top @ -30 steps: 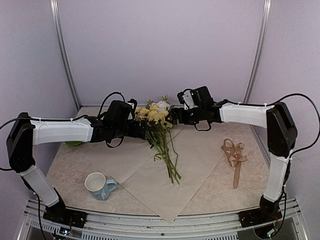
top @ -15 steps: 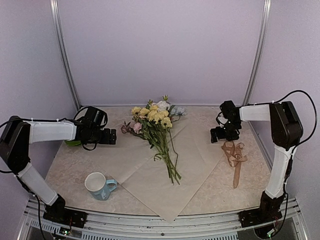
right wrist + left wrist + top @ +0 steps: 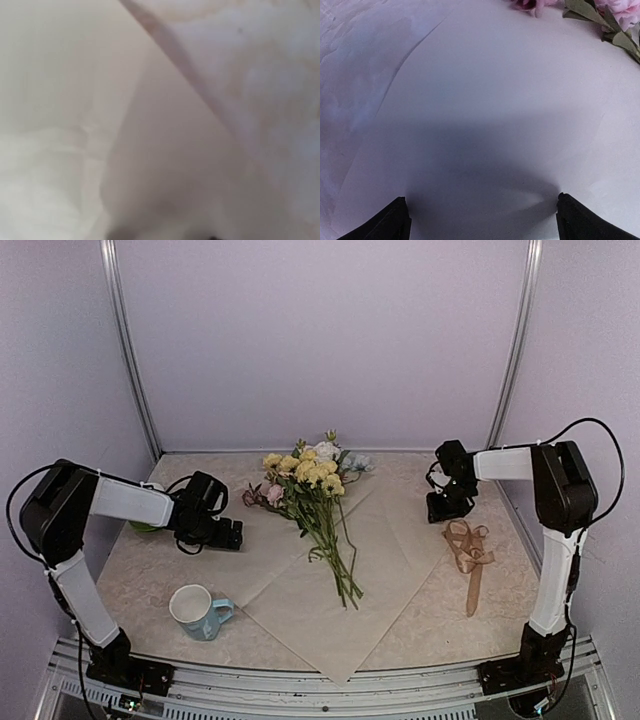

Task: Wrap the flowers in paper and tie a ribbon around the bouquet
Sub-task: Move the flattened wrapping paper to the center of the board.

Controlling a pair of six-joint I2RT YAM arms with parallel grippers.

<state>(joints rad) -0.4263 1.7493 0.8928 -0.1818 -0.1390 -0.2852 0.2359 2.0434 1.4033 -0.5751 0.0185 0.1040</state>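
Observation:
The flowers lie on the peach paper, blooms toward the back wall and green stems pointing at the near edge. The paper is spread flat as a diamond. The tan ribbon lies coiled on the table to the right. My left gripper is low at the paper's left side. In the left wrist view it is open over bare paper, with a pink bloom at the top right. My right gripper is down at the paper's right edge. Its wrist view shows only blurred paper and bare table top, no fingers.
A white and pale blue mug stands near the front left, beside the paper. Something green sits behind the left arm. Walls close the table on the left, back and right.
Both arms have pulled away from the blooms and dropped outward to the paper's two sides. The flowers stay lying on the paper.

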